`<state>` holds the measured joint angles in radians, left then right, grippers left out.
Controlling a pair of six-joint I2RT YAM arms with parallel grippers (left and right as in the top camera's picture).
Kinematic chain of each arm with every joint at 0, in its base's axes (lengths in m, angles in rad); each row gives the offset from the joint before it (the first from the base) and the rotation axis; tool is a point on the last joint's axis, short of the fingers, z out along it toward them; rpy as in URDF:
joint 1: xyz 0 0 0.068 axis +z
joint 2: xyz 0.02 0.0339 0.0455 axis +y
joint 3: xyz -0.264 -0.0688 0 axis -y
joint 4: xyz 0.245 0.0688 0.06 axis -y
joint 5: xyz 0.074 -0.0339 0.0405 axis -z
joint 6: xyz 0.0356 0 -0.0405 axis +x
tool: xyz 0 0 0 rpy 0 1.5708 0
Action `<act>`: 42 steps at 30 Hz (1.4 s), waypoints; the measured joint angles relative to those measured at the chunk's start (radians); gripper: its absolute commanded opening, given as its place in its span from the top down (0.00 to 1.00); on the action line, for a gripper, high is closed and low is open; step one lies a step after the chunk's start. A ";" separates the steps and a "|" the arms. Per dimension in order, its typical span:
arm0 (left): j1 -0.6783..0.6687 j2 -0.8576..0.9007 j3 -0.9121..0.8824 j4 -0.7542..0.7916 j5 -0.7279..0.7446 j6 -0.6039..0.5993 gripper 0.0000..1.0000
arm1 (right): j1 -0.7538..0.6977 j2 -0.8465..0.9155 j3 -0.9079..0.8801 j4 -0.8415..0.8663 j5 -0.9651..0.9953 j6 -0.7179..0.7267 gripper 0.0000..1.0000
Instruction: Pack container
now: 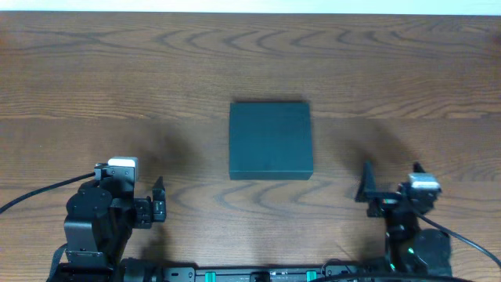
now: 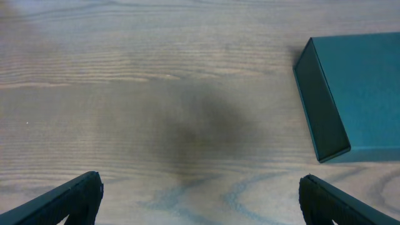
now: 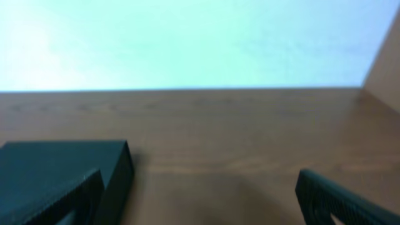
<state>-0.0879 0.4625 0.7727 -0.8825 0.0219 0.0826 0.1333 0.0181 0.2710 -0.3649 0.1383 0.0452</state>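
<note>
The dark teal container (image 1: 270,141) lies flat in the middle of the wooden table with its lid down. It shows at the right edge of the left wrist view as the container (image 2: 359,87) and at the lower left of the right wrist view as the container (image 3: 59,159). My left gripper (image 1: 130,178) sits near the front left, open, with bare wood between its fingers (image 2: 200,195). The right gripper (image 1: 391,174) is at the front right, also open and empty (image 3: 203,195). Both stand apart from the container.
The wooden table (image 1: 117,70) stretches wide around the container. Its far edge meets a pale wall (image 3: 187,37). Black cables (image 1: 31,196) trail from the arm bases along the front edge.
</note>
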 measured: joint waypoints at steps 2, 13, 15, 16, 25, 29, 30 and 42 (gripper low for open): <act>0.000 0.000 0.000 0.000 0.000 0.000 0.01 | 0.002 -0.002 -0.098 0.111 -0.007 -0.012 0.01; 0.000 0.001 -0.002 -0.001 0.000 0.000 0.01 | 0.011 -0.004 -0.230 0.240 -0.065 -0.058 0.01; 0.000 0.001 -0.002 -0.001 0.000 0.000 0.01 | 0.011 -0.004 -0.230 0.240 -0.073 -0.058 0.01; 0.000 0.001 -0.002 0.000 0.000 0.000 0.02 | 0.011 -0.004 -0.230 0.240 -0.077 -0.058 0.01; 0.000 0.001 -0.002 0.000 0.000 0.000 0.01 | 0.011 -0.004 -0.233 0.240 -0.087 -0.059 0.01; 0.000 0.001 -0.002 0.000 0.000 0.000 0.02 | 0.011 -0.004 -0.233 0.240 -0.087 -0.060 0.01; 0.000 0.001 -0.002 0.000 0.000 0.000 0.01 | 0.011 -0.004 -0.233 0.240 -0.087 -0.061 0.01; 0.000 0.001 -0.002 0.000 0.000 0.000 0.01 | 0.011 -0.004 -0.233 0.240 -0.087 -0.061 0.01</act>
<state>-0.0879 0.4637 0.7708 -0.8829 0.0219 0.0826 0.1444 0.0143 0.0380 -0.1249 0.0509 -0.0154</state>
